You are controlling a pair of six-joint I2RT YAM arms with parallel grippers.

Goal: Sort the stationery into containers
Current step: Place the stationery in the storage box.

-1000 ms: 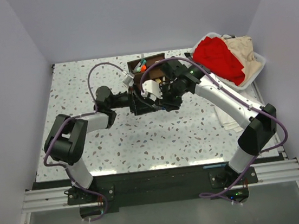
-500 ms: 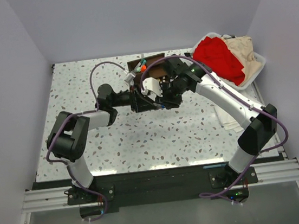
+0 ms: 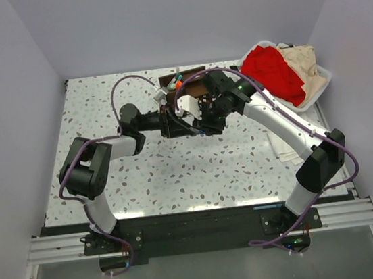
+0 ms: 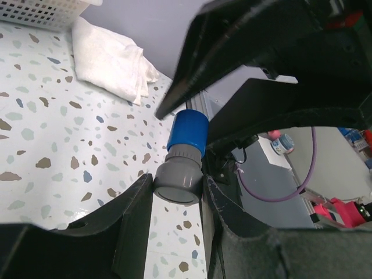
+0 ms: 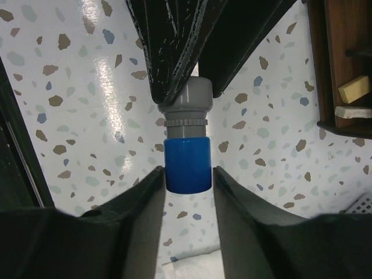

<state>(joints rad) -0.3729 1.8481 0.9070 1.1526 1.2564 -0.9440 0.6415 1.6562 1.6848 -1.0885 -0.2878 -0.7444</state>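
Observation:
The stubby blue-grey cylinder (image 4: 185, 157) hangs over the table between both grippers, just in front of the dark brown wooden organiser (image 3: 195, 74). My left gripper (image 4: 177, 186) is shut on its grey end, both fingers pressing it. My right gripper (image 5: 188, 174) straddles the blue end (image 5: 186, 157), jaws slightly parted with a thin gap on one side. In the top view the left gripper (image 3: 183, 121) and right gripper (image 3: 201, 122) meet tip to tip. Markers (image 3: 176, 81) stand in the organiser. A tan eraser bit (image 5: 354, 88) lies in an organiser cubby (image 5: 325, 70).
A white basket (image 3: 322, 82) of red and beige cloth sits at the back right. A folded white cloth (image 3: 282, 145) lies by the right edge, also seen in the left wrist view (image 4: 110, 55).
My left jaws have closed onto the cylinder's grey end. My right jaws have eased a little off the blue end. Both wrists shifted slightly toward the organiser.

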